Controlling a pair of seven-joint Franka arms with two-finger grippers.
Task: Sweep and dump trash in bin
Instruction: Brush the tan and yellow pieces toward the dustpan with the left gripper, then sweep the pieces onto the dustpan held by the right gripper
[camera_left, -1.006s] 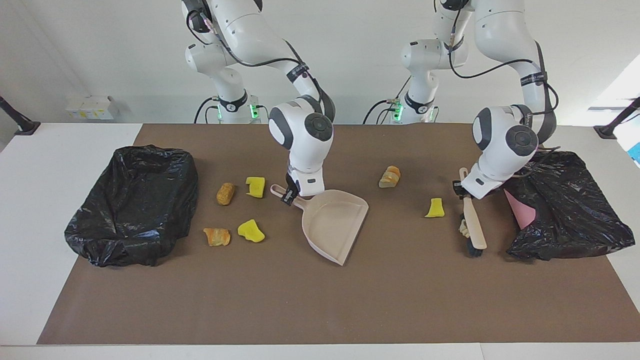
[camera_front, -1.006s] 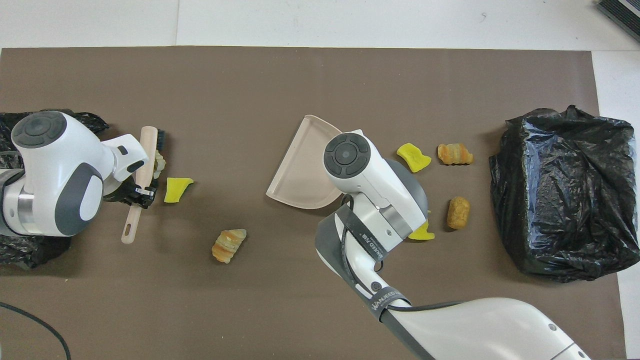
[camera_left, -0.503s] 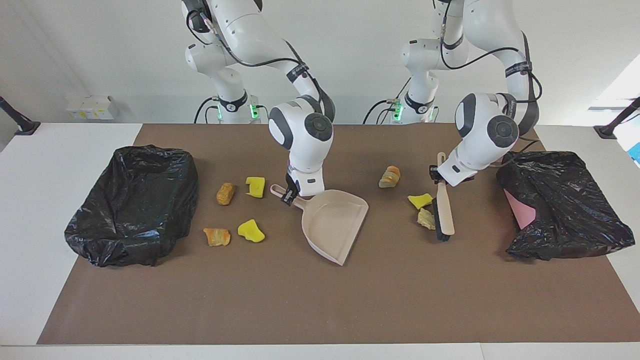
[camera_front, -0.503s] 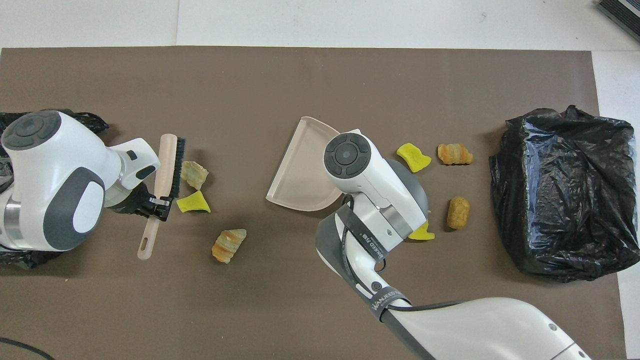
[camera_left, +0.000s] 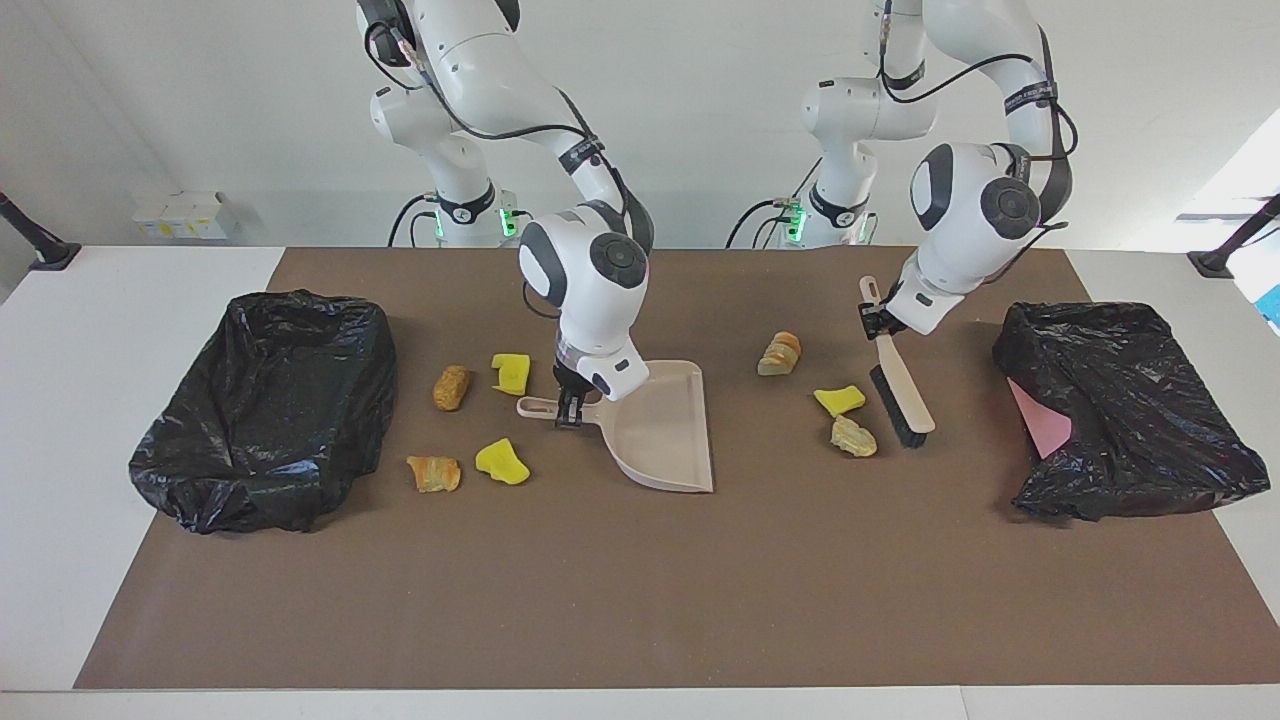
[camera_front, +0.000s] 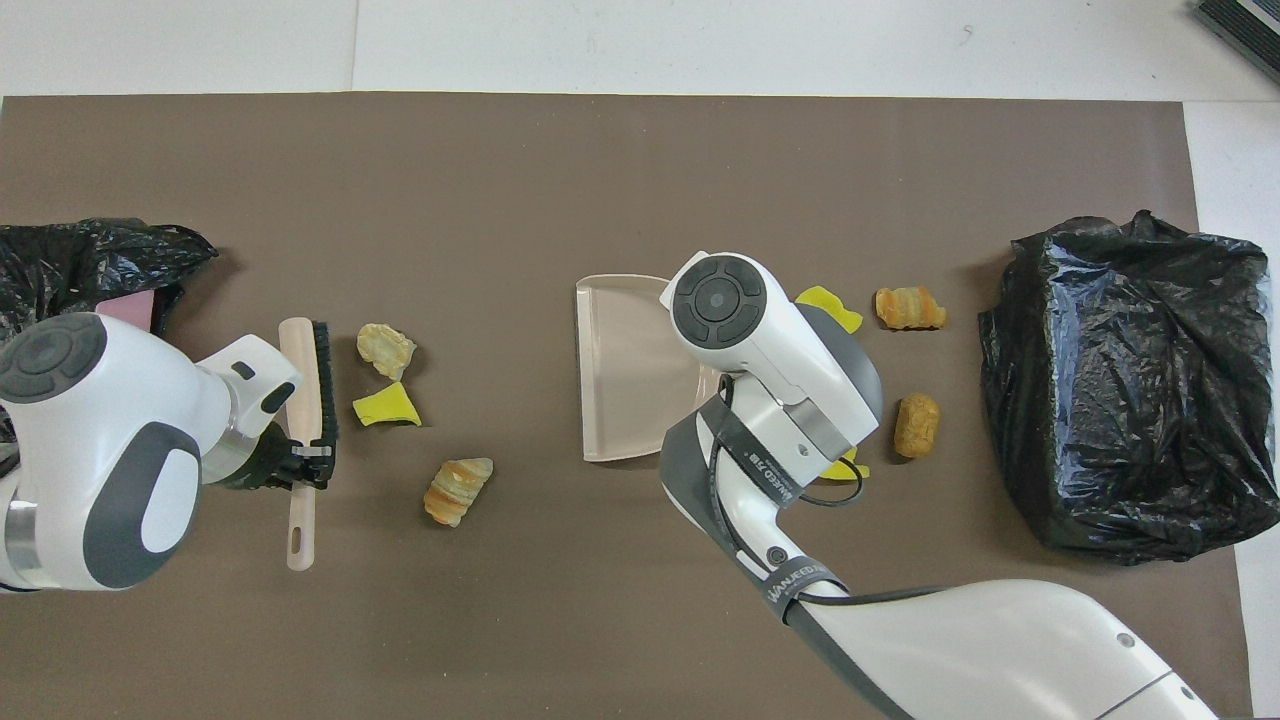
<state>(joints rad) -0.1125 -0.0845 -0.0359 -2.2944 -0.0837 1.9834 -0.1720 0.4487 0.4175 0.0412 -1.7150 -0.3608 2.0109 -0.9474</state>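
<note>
Two grippers grip tools: left gripper (camera_left: 878, 322) the brush (camera_left: 900, 392), right gripper (camera_left: 568, 410) the dustpan (camera_left: 660, 432).

The scene is lit brightly and evenly from above — only short, soft shadows are cast under the scraps. Glare is seen on the crinkled black plastic bin bag (camera_left: 265, 405), and a window is blown out at the facing view's edge. Both views are sharp.
</note>
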